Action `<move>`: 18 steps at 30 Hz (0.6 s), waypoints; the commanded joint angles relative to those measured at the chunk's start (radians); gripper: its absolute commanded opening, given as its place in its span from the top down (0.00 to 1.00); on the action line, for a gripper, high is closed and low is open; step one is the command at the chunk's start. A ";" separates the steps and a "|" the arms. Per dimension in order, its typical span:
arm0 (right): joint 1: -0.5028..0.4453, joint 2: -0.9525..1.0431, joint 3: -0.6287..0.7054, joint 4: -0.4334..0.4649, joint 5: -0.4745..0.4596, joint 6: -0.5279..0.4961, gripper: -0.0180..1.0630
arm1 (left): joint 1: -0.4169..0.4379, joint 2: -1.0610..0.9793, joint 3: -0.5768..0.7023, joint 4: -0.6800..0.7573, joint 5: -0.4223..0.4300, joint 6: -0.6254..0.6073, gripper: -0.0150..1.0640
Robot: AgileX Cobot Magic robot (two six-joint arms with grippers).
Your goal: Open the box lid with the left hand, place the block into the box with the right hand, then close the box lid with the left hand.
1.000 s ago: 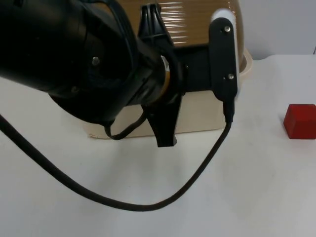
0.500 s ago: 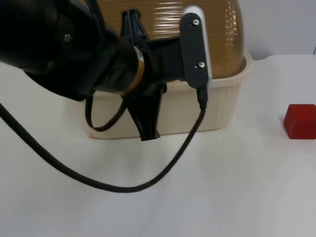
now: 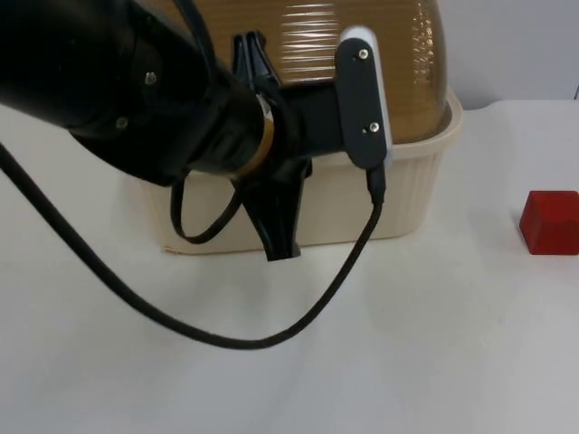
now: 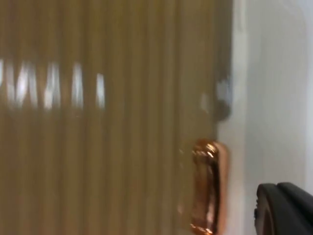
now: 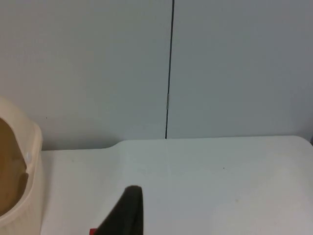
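— While the left gripper (image 3: pixel 271 194) hangs over the box (image 3: pixel 362 203), how much room is there along the table (image 3: pixel 434 344)?
— Plenty: bare white top in front of the box's cream wall and out to the right, where the red block (image 3: pixel 550 221) sits well apart from it.
— And the lid (image 3: pixel 362 45)?
— Brown, ribbed, down on the rim. Its copper handle (image 4: pixel 208 188) lies just beside the fingertip (image 4: pixel 286 208).
— Fingers clamped?
— Yes, shut.
— Right gripper (image 5: pixel 124 215)?
— Waiting above the table, near the block; grip unclear.

White table top (image 3: pixel 452 362) meets what looks like a grey partition wall (image 5: pixel 234 68).
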 commanded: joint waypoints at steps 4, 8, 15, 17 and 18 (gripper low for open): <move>-0.001 -0.001 -0.004 -0.005 0.004 -0.003 0.02 | 0.007 0.015 -0.025 0.003 -0.001 -0.004 0.99; -0.001 -0.001 -0.004 -0.005 0.002 -0.007 0.02 | 0.012 0.030 -0.025 0.003 -0.001 -0.004 0.99; -0.001 -0.001 -0.004 -0.007 -0.006 -0.007 0.02 | 0.012 0.035 -0.034 0.003 0.021 0.000 0.99; -0.001 -0.001 -0.004 -0.007 -0.006 -0.007 0.02 | 0.012 0.035 -0.040 0.003 0.020 0.000 0.99; -0.001 -0.001 -0.004 -0.007 -0.006 -0.007 0.02 | 0.012 0.035 -0.042 0.003 0.020 0.000 0.99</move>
